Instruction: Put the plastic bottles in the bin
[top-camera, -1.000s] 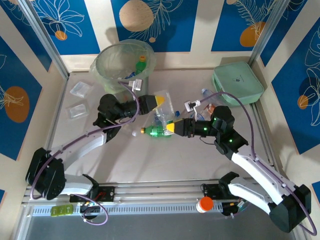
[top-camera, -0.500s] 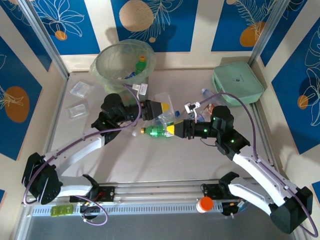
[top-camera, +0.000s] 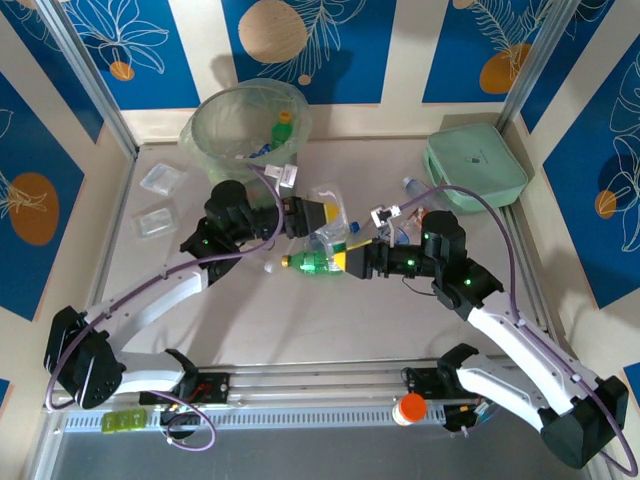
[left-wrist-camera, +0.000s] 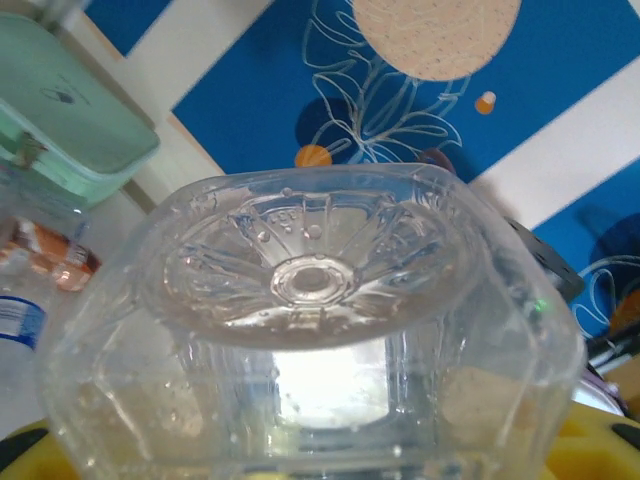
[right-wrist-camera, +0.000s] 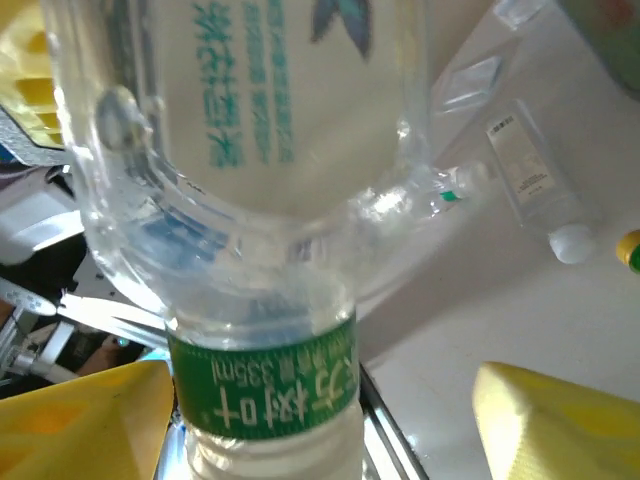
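Pinching a clear bottle (left-wrist-camera: 310, 290), left end effector (top-camera: 322, 214) sits beside right end effector (top-camera: 348, 261), spread around the same bottle (top-camera: 312, 264).

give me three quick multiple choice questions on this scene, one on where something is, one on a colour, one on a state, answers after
1. Where does the bin stand on the table?
A) far left corner
B) far right corner
C) middle of the near edge

2. What colour is the flat case?
A) red
B) mint green
C) black

3. How is the bin?
A) tipped on its side
B) covered by a lid
C) upright, with a bottle inside

Answers:
1 A, the top view shows it in the far left corner.
2 B, the case in the far right corner is pale mint green.
3 C, its rim faces up and a green bottle with a yellow cap lies inside.
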